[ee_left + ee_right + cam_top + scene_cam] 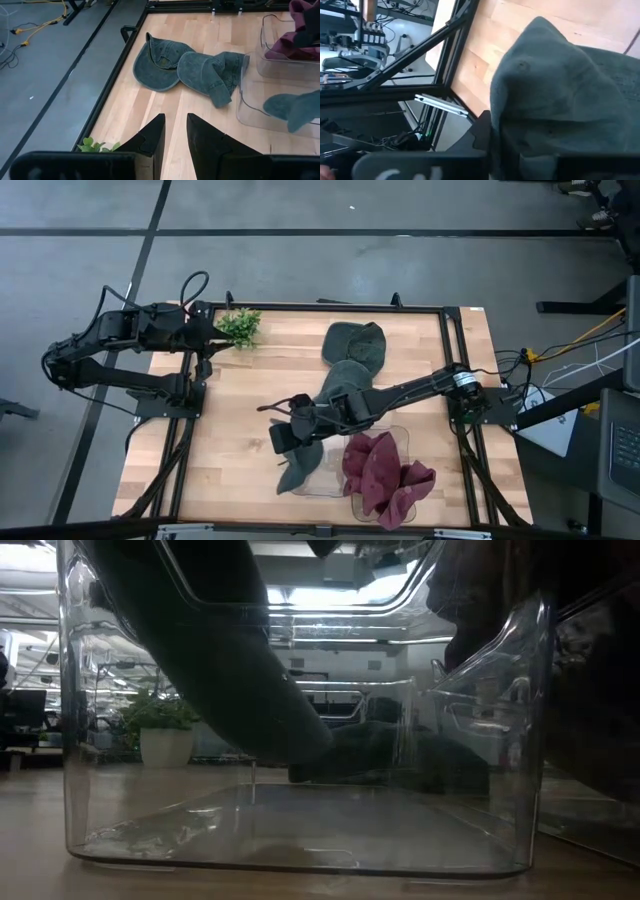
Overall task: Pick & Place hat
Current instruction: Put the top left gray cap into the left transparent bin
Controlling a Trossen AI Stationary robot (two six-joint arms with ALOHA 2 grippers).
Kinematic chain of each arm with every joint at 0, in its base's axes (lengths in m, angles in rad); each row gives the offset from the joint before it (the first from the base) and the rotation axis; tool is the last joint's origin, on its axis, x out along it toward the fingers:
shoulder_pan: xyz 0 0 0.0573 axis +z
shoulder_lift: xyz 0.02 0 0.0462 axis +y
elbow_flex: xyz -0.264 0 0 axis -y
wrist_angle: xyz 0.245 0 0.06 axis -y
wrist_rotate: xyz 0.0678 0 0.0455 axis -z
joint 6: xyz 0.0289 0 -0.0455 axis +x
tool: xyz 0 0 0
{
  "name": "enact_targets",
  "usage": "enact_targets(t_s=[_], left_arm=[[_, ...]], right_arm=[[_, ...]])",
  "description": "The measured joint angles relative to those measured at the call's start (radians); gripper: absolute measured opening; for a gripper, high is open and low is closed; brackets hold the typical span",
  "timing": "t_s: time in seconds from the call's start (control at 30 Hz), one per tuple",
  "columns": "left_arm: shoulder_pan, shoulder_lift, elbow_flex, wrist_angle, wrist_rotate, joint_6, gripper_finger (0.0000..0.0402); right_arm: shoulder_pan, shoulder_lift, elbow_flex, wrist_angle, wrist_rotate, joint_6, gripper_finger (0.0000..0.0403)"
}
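Right gripper [292, 430] hangs near the middle of the table, over the left edge of a clear plastic bin [322, 485], with a grey-green hat [300, 465] draped from it. Its fingers are closed on the cloth: the right wrist view shows the hat [560, 100] bunched right up against the dark fingers and filling most of the picture. The hat's loose end trails down over the bin; from the low camera the dark fabric [230, 690] hangs inside the clear walls, its lowest part above the bin's bare floor [290, 830].

Just beside that bin, towards the right arm's side, stands a second clear bin [400, 515] holding a heap of maroon hats [385, 475]. From the left wrist view the maroon cloth [302, 30] shows in the farther bin, and the grey-green hat [295, 107] in the nearer one.

Farther back on the wooden table [240, 430], two more grey-green hats [352, 360] lie overlapping, one with its inside turned up [159, 60] and the other [210, 75] lying partly on it.

Left gripper [215, 332] waits at the table's far left corner, its fingers [150, 142] a little apart and holding nothing, just beside a small green plant [240, 326].
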Motion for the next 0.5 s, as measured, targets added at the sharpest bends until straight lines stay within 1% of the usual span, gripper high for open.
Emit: enact_targets(t_s=[0.17, 0.37, 0.5], left_arm=[[0.000, 0.000, 0.000, 0.000, 0.000, 0.000, 0.0075], [0.000, 0.000, 0.000, 0.000, 0.000, -0.009, 0.0075], [0.000, 0.000, 0.000, -0.006, 0.000, -0.011, 0.0075]], right_arm=[[0.000, 0.000, 0.000, -0.003, -0.004, 0.000, 0.0053], [0.000, 0.000, 0.000, -0.029, -0.052, 0.000, 0.0089], [-0.002, 0.000, 0.000, -0.042, -0.079, -0.028, 0.0105]])
